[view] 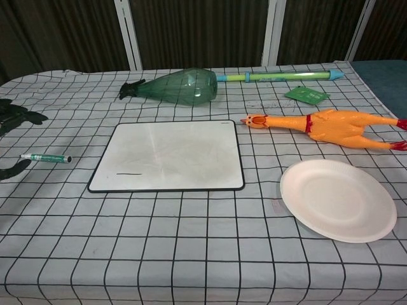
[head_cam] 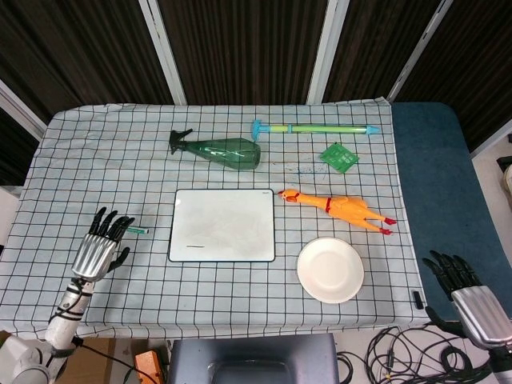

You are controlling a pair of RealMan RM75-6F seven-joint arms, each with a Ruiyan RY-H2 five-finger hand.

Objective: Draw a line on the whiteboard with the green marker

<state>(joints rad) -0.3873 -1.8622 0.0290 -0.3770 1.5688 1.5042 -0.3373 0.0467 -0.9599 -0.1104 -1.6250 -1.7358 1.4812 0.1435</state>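
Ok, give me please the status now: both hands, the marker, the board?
Left hand open, right hand open off the table. Green marker lying on the cloth, left of the whiteboard. Short line on the board.

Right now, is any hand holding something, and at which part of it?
Nothing is held. The left hand is open, and the green marker lies on the tablecloth just beyond its fingers. The right hand is open too.

On the table [head_cam: 72, 160], the whiteboard [head_cam: 223, 225] lies mid-left, the marker [view: 46, 157] just to its left. A spray bottle [head_cam: 220, 150] lies behind the board, a rubber chicken [head_cam: 340, 210] to its right, and a plate [head_cam: 330, 270] in front of the chicken.
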